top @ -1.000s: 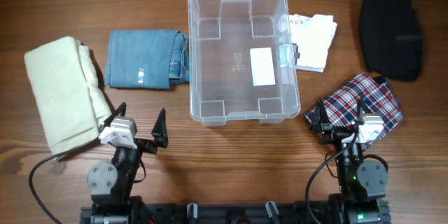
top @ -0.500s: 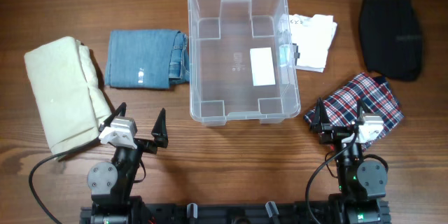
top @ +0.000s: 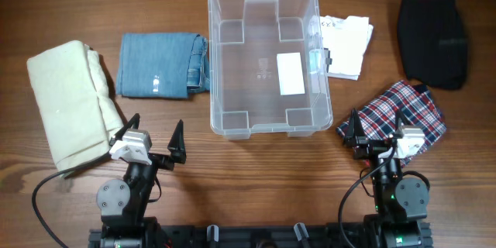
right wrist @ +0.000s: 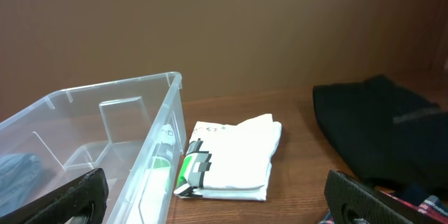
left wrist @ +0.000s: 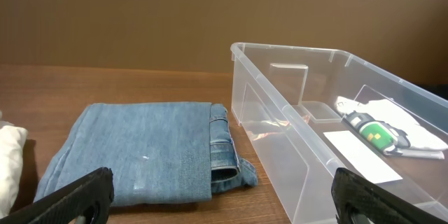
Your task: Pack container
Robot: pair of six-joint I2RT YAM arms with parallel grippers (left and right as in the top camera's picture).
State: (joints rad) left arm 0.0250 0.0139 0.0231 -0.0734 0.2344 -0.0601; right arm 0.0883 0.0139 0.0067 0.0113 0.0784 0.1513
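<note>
The clear plastic container (top: 264,58) stands empty at the table's middle, a white label (top: 290,74) on its base; it also shows in the left wrist view as the container (left wrist: 329,140) and in the right wrist view as the container (right wrist: 105,147). Folded garments lie around it: cream cloth (top: 70,101), blue jeans (top: 163,64) (left wrist: 150,150), white shirt (top: 345,44) (right wrist: 234,154), black garment (top: 432,40) (right wrist: 381,129), and plaid cloth (top: 397,116). My left gripper (top: 155,141) is open near the front edge, below the jeans. My right gripper (top: 377,133) is open over the plaid cloth's near edge.
Both arm bases sit at the table's front edge (top: 248,236). A brown wall (left wrist: 210,14) rises behind the table. Bare wood (top: 256,170) lies between the two grippers in front of the container.
</note>
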